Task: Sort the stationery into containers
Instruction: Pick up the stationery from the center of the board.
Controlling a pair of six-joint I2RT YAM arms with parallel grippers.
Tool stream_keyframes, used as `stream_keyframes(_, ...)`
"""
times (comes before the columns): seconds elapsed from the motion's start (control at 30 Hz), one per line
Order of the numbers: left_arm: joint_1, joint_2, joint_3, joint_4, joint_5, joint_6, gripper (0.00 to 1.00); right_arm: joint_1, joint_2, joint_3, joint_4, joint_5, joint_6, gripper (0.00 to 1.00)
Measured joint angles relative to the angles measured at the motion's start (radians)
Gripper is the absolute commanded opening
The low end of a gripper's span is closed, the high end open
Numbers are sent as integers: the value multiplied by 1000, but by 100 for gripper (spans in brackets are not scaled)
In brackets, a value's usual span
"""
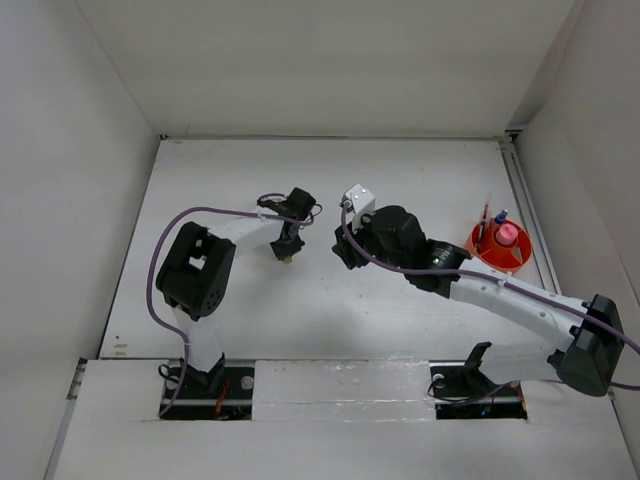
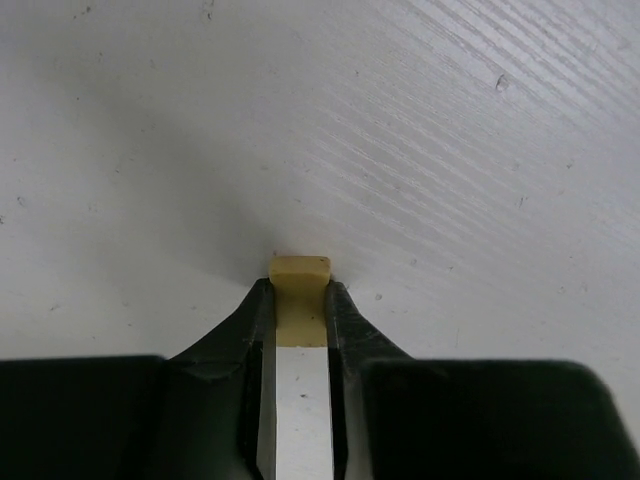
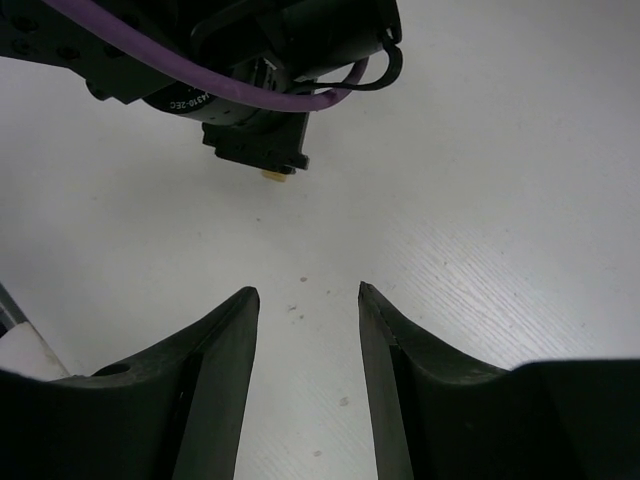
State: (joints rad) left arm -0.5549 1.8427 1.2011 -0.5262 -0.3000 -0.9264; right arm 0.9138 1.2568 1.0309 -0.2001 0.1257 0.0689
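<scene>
A tiny tan eraser cube is pinched between my left gripper's fingertips, right at the white table surface. In the top view that left gripper points down at the table's middle, with a speck of the eraser showing under it. My right gripper stands open over bare table, nothing between its fingers, facing the left gripper and the eraser below it. The orange-red cup stands at the right and holds a pink-capped tube, a blue-capped bottle and thin pens.
White walls enclose the table on three sides, and a metal rail runs along its right edge. The right arm stretches from the bottom right toward the centre, passing just in front of the cup. A purple cable loops over the left arm.
</scene>
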Motion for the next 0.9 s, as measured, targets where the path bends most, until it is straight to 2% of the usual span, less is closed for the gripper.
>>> stream_keyframes(0.2,6,-39,-44,54,45,30,0,-117,-21,-153,146,-208,49,53)
stream_keyframes(0.3,5,-122,-101,131,116,31,0,-153,-44,-238,206,-278,91,56)
stream_keyframes(0.4,-17,-254,-122,198,153,31,0,-140,-45,-246,254,-312,124,56)
stream_keyframes(0.6,-117,-458,-85,335,166,31,0,-95,-33,-228,355,-262,213,57)
stream_keyframes(0.9,-121,-578,-143,462,253,10,0,-36,-114,-290,513,-39,329,54)
